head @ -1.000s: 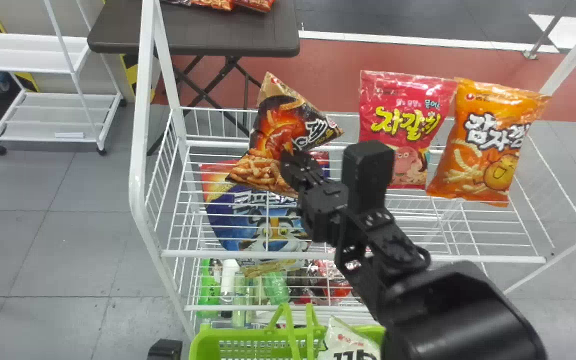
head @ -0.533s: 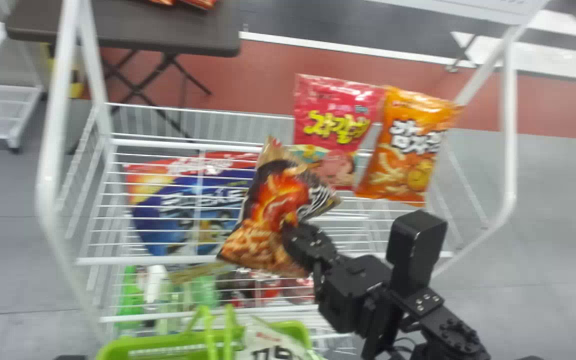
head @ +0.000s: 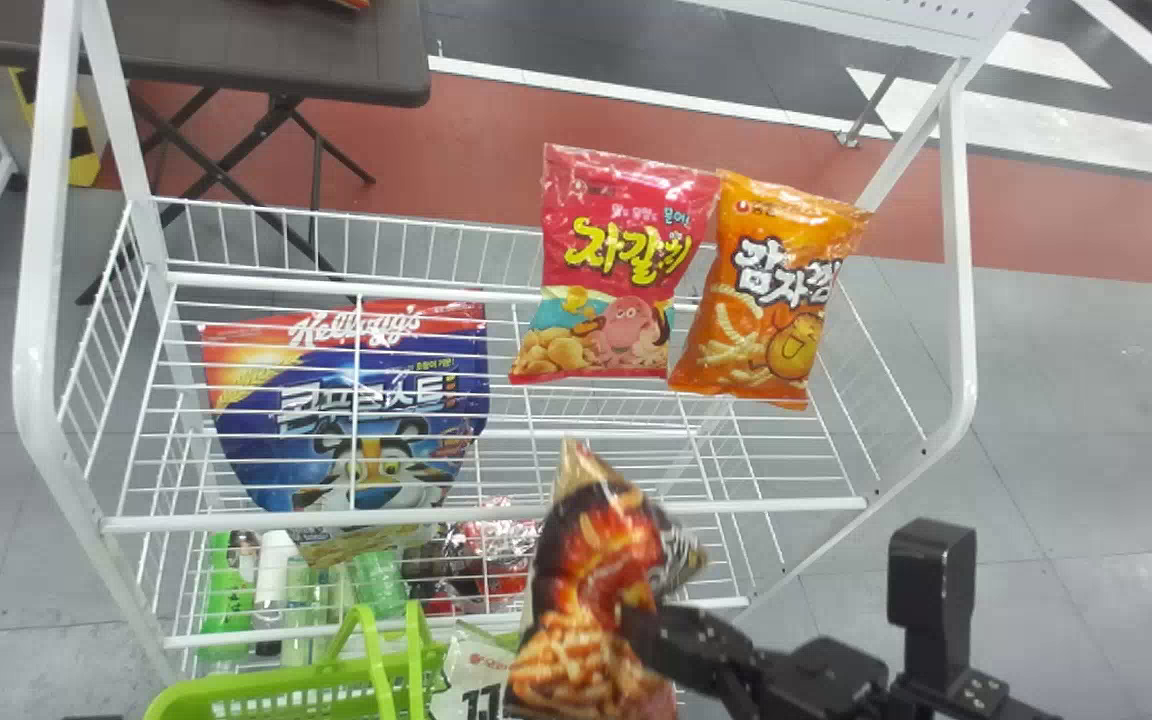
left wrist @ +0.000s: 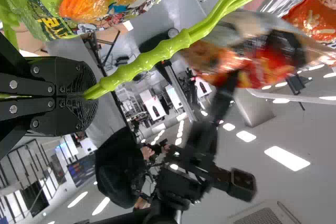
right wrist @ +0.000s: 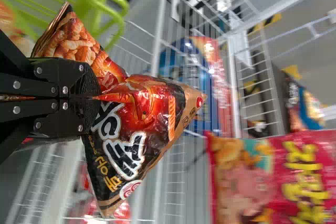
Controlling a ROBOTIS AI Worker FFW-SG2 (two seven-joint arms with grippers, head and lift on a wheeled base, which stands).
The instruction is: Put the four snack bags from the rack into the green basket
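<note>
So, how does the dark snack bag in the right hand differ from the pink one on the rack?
The dark bag is pinched in the right hand, while the pink bag sits on the rack, ungripped. The dark bag is black and tan, bent and creased; the pink bag is mostly bright pink and much flatter. Both show food on the front.
</note>
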